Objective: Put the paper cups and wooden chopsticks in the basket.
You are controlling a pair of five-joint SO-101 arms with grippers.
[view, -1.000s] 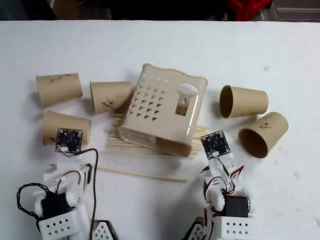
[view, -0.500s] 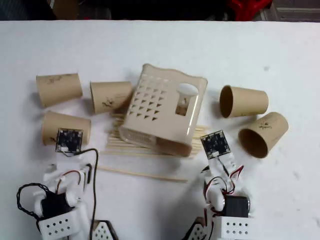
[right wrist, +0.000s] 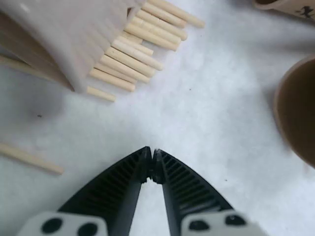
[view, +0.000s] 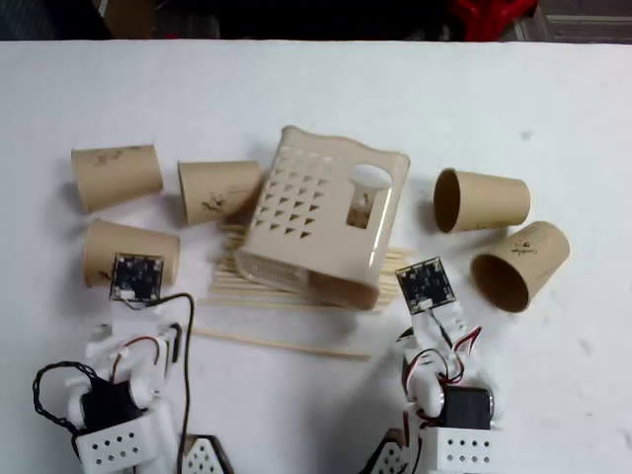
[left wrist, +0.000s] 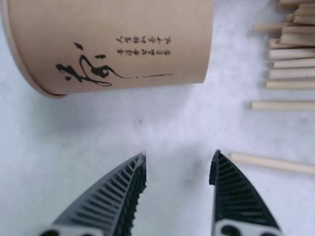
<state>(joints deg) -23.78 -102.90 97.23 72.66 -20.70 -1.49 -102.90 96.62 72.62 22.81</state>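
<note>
Nothing has shifted in the last second, so the task is not started: the nearest cup point(left wrist: 113, 44) lies on its side just ahead of the left gripper point(left wrist: 179, 155), jaws apart and empty, the chopsticks point(view: 296, 284) lie mid-table under the tipped basket point(view: 321, 217), and the right gripper point(right wrist: 152, 153) is pinched closed by their ends.

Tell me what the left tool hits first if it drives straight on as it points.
Probably the side of the paper cup lying on the table straight ahead, though height is unclear. The open left tool points at it; the wooden chopsticks lie off that line.
</note>
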